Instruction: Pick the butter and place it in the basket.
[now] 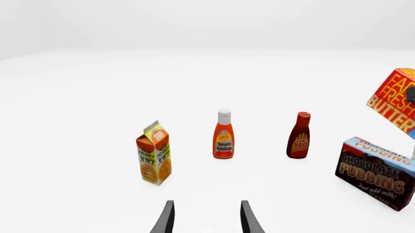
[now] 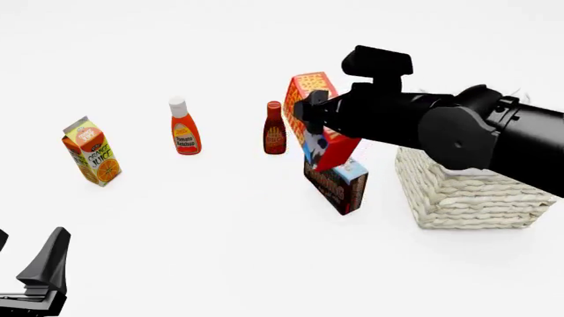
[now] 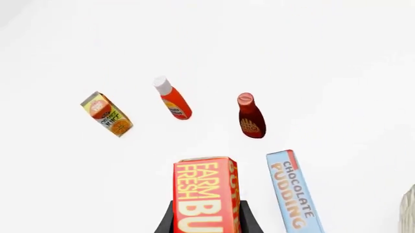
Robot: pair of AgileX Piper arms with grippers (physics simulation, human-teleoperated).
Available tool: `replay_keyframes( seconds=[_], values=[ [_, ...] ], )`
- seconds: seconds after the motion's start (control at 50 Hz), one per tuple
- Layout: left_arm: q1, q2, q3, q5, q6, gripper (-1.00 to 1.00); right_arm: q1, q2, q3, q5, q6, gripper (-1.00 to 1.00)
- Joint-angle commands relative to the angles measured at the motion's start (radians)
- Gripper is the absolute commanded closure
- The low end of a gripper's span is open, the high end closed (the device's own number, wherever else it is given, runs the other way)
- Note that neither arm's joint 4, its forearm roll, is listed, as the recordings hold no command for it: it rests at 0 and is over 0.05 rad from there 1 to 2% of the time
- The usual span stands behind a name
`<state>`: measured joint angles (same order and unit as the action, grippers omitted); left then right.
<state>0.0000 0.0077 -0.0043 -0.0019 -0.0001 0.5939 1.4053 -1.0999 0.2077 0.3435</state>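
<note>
Right now my right claw [image 3: 206, 219] is clamped on the butter [image 2: 316, 119], holding it tilted in the air above the chocolate pudding box [image 2: 337, 183], which lies on the white bench [image 2: 220, 218] just beside the basket [image 2: 463, 191]. My left claw [image 1: 205, 218] hangs low near my side of the bench with its fingers apart and nothing between them, facing the orange juice carton [image 1: 154, 153], the tomato ketchup bottle [image 1: 224, 135] and the BBQ sauce bottle [image 1: 300, 136], all three standing upright and well apart.
</note>
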Motion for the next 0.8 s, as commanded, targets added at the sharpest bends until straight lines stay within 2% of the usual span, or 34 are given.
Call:
replay_keyframes(
  seconds=[0.02, 0.04, 0.06, 0.14, 0.22, 0.38, 0.6, 0.7, 0.8],
  values=[
    [0.0, 0.0, 0.0, 0.0, 0.0, -1.0, -0.049, -0.017, -0.076, 0.028, -0.107, 1.0],
    [0.0, 0.0, 0.0, 0.0, 0.0, -1.0, -0.049, -0.017, -0.077, 0.029, -0.107, 1.0],
    [0.0, 0.0, 0.0, 0.0, 0.0, -1.0, -0.08, -0.021, -0.085, 0.033, -0.15, 1.0],
    [0.0, 0.0, 0.0, 0.0, 0.0, -1.0, -0.124, -0.04, -0.083, 0.029, -0.209, 1.0],
    [0.0, 0.0, 0.0, 0.0, 0.0, -1.0, -0.193, -0.074, -0.066, 0.023, -0.214, 1.0],
    [0.0, 0.0, 0.0, 0.0, 0.0, -1.0, -0.231, -0.118, -0.041, 0.004, -0.213, 1.0],
    [0.0, 0.0, 0.0, 0.0, 0.0, -1.0, -0.305, -0.157, -0.034, 0.002, -0.172, 1.0],
    [0.0, 0.0, 0.0, 0.0, 0.0, -1.0, -0.378, -0.174, -0.027, 0.024, -0.129, 1.0],
    [0.0, 0.0, 0.0, 0.0, 0.0, -1.0, -0.4, -0.167, -0.036, 0.039, -0.093, 1.0]
  ],
)
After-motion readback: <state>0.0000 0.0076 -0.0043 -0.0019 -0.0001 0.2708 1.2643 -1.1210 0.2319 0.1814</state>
